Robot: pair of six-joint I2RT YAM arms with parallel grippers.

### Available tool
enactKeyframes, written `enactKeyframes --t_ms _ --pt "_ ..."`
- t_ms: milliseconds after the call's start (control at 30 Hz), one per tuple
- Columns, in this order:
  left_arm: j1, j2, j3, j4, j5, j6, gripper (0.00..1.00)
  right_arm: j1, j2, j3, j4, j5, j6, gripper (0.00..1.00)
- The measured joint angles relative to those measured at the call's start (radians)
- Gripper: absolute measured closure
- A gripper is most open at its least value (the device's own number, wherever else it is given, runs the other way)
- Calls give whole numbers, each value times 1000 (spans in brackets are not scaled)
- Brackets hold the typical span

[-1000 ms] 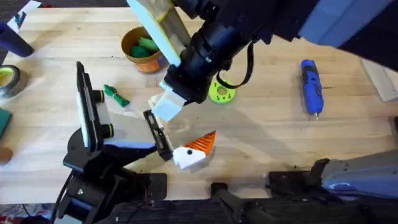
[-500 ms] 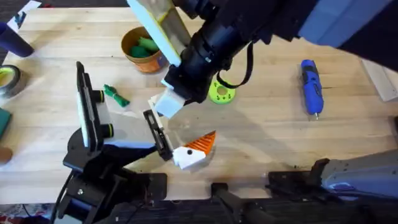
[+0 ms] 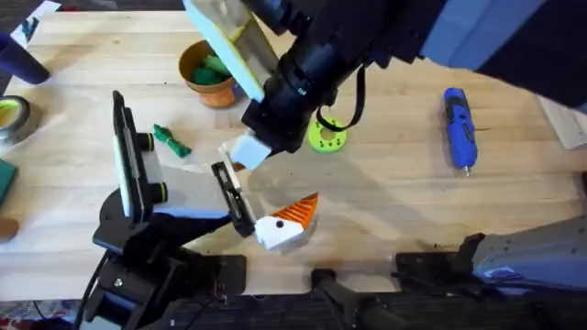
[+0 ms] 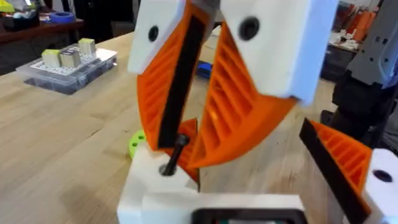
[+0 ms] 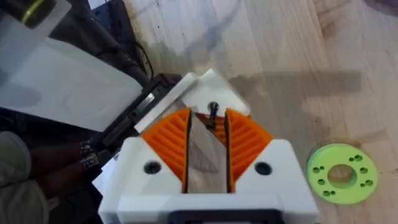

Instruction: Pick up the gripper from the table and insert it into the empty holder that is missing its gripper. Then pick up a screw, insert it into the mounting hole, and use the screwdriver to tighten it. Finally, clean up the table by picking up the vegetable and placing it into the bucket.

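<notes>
From overhead, a dark, blurred arm rises close under the camera and covers the middle of the desk; its upper part runs off the top edge. It hides part of the lime-green disc and the right edge of the bucket. The roll of tape is cut by the left edge. In the left wrist view the white block runs out at the bottom edge, and the far trays are too blurred to read. Whether the small dark screw is touched by the orange pads cannot be told.
</notes>
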Motion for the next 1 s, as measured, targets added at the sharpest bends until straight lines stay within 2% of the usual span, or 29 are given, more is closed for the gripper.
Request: enactKeyframes --t_ms 367,467,1000 --pt "0 0 0 0 0 0 9 0 0 0 13 0 0 863" --pt "0 0 0 0 0 0 9 0 0 0 27 3 0 987" --pt "0 0 0 0 0 0 9 -1 0 0 35 4 -37 996"
